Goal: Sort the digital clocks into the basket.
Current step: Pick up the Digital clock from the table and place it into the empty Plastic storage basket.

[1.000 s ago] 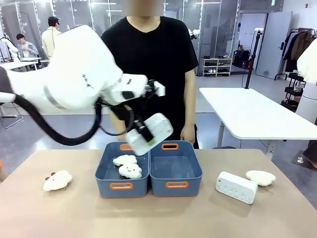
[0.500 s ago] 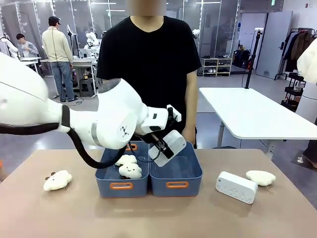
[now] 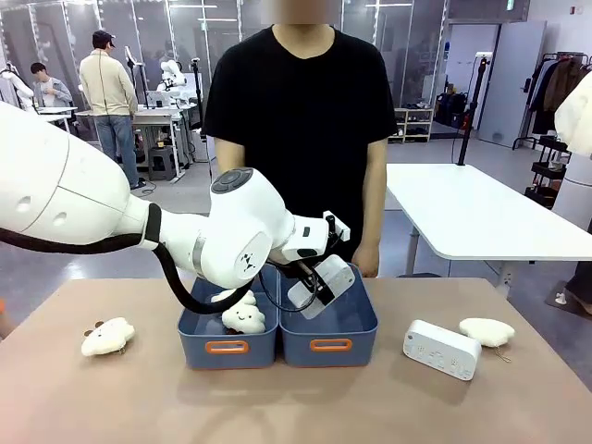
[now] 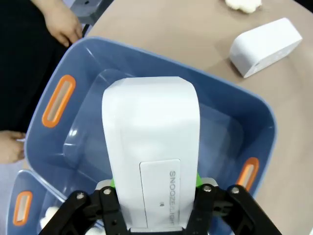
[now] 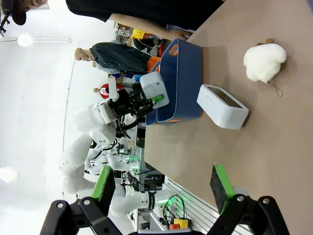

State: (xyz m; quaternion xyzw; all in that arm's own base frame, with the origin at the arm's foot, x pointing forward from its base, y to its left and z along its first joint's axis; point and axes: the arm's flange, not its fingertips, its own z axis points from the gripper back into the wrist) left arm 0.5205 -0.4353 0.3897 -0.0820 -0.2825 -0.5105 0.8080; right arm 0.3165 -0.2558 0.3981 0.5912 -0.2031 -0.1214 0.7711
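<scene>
Digital clock: clamped in the left tool, lowered since a second ago into the mouth of the right-hand basket, frame centre.
Second clock: unmoved, lower right.
Right tool: spread wide, empty.

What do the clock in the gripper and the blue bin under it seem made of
The digital clock: likely hard white plastic, smooth; moulded rounded edges, seamed back panel. The blue basket: likely moulded plastic, slightly glossy; its floor reflects light.
</scene>
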